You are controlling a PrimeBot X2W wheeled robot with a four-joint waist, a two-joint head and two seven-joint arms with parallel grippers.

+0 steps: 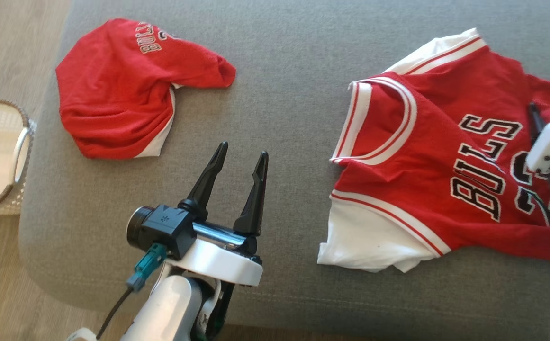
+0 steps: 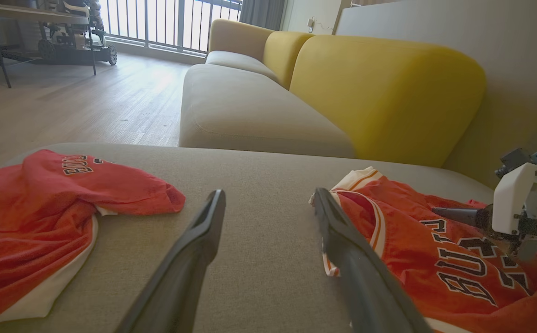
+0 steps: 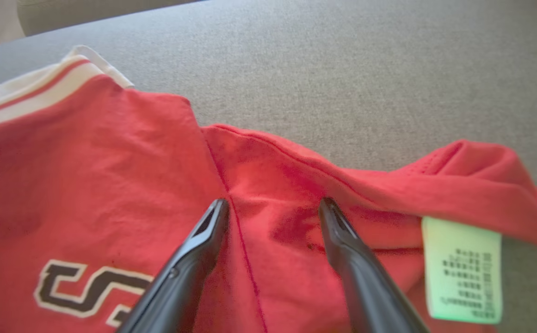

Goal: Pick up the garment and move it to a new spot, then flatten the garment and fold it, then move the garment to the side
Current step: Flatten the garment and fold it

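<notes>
Hovering over the red jersey (image 1: 398, 189) at the right of the grey cushion (image 1: 284, 71), my right gripper (image 3: 274, 201) holds its fingers wide.
My left gripper (image 1: 244, 149) is equally agape above bare upholstery, between that jersey and a second, bunched red garment (image 1: 113, 90) lying far left.

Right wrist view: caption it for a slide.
Open right pincer over a red jersey, care label showing, on grey cushion.

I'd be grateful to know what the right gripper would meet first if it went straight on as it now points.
Most likely the jersey: the right gripper's open fingers aim at its red cloth beside the seam. How near the tips are is unclear.
</notes>
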